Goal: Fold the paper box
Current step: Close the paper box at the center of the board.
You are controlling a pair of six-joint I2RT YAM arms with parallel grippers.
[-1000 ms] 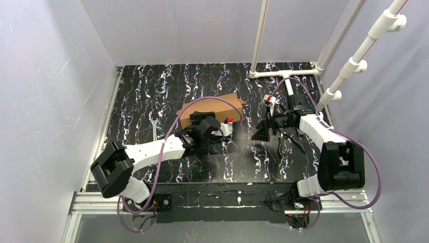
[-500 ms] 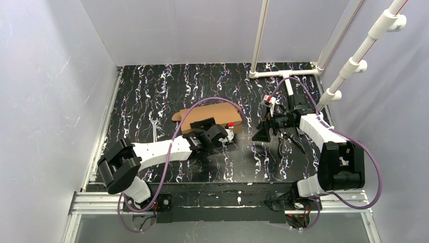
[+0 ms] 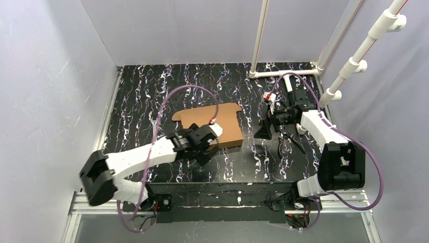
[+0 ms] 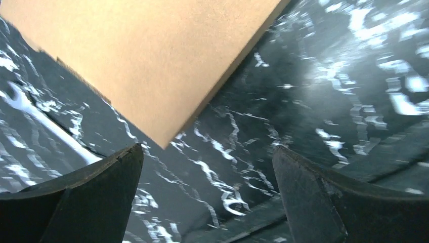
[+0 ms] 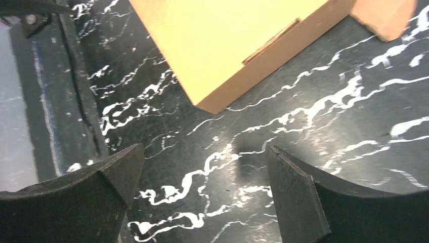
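Note:
The paper box lies closed and flat on the black marbled table, with a rounded tab sticking out at its far left. My left gripper hovers at the box's near edge, open and empty. In the left wrist view the box's corner points down toward the wide gap of that gripper. My right gripper is open to the right of the box, apart from it. The right wrist view shows the box's corner beyond that gripper, with only table between the fingers.
A silver wrench lies left of the box, also visible as a wrench in the left wrist view. Black pliers lie under the right arm. A white pipe frame stands at the back right. Walls enclose the table.
My left gripper has opened and let go of the box, drawing back toward the near edge. The box, earlier tilted up, now lies flat. The right arm has barely moved.

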